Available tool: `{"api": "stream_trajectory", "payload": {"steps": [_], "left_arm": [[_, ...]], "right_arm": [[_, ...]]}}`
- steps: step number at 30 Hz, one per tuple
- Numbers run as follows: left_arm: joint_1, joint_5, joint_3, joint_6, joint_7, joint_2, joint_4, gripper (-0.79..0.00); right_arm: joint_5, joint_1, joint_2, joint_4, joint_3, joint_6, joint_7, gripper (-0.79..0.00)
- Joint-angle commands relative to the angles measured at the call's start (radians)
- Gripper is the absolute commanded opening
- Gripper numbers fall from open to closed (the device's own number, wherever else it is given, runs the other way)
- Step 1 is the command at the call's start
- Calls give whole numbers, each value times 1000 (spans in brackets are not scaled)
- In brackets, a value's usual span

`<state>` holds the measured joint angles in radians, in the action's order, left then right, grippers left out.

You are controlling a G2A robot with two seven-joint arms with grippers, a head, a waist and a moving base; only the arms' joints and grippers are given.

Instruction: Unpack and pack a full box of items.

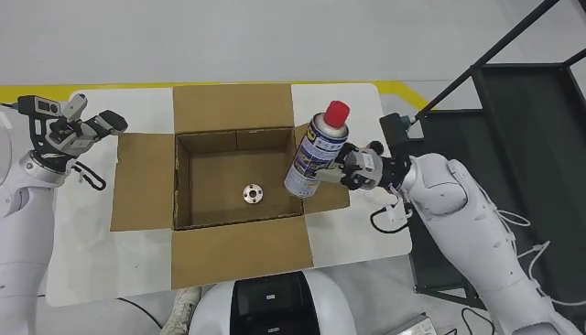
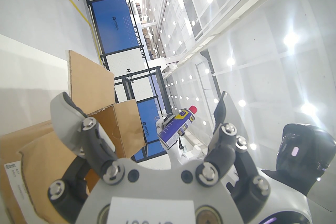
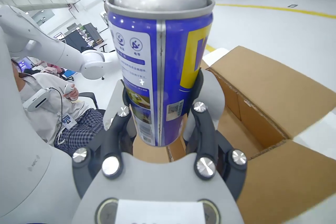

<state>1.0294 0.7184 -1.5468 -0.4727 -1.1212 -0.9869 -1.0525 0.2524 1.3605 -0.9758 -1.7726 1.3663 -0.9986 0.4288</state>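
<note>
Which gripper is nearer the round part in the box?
Right. Right gripper holds the can at the box rim near the part; left gripper is beyond the opposite flap.

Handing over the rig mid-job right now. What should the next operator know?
Left gripper: open, holding nothing, over the left part of the table, apart from the box.
Right gripper: shut on the spray can, held tilted above the box's right flap.
Box: flaps open, one small round metal part on its floor.
Done: the can is held clear of the box.
Left: I cannot tell whether the can is coming out or going in. Place it, then handle the round part.
</note>
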Motion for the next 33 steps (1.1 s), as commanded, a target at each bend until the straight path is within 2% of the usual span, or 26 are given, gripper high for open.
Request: {"api": "stream_trajectory", "payload": {"steps": [1, 7, 9, 14, 22, 24, 33], "left_arm": [[0, 0, 0, 0, 0, 0, 0, 0], [0, 0, 0, 0, 0, 0, 0, 0], [0, 0, 0, 0, 0, 0, 0, 0], [0, 0, 0, 0, 0, 0, 0, 0], [0, 0, 0, 0, 0, 0, 0, 0], [0, 0, 0, 0, 0, 0, 0, 0], [0, 0, 0, 0, 0, 0, 0, 0]], "right_arm": [[25, 72, 6, -19, 81, -14, -39, -785], [179, 287, -1, -78, 271, 12, -264, -785], [261, 357, -9, -87, 326, 56, -352, -785], [433, 475, -32, -71, 358, 184, -532, -785], [610, 510, -66, 70, 307, 329, -869, -785], [658, 502, -74, 100, 273, 382, -907, -785], [660, 495, -77, 121, 253, 383, -921, -785]]}}
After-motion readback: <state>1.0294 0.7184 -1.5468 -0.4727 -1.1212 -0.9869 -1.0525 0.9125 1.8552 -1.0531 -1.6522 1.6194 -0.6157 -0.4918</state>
